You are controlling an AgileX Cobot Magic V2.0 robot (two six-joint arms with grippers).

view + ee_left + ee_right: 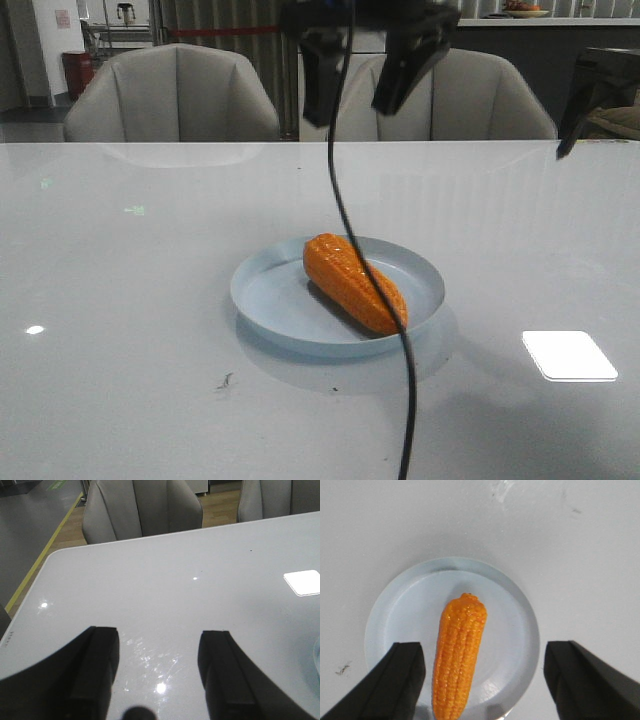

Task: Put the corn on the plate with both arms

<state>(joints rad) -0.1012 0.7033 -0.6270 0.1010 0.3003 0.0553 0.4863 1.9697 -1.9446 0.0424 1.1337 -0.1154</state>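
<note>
Pretty much done I'd say: the corn (354, 282) lies flat on the pale blue plate (270, 295), mid-desk. Right gripper (482, 680) hangs above it, fingers spread wide and empty; left gripper (159, 667) is gaping too, over bare desk (175, 580).

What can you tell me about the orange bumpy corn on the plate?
The orange, tapered corn cob looks like glossy plastic, with neat rows of small bumpy kernels. It has one blunt, wider end and narrows towards the other. It lies flat on its side inside the round pale blue plate, slanting across it. Only the plate touches it. The open right gripper hangs above, holding nothing.
</note>
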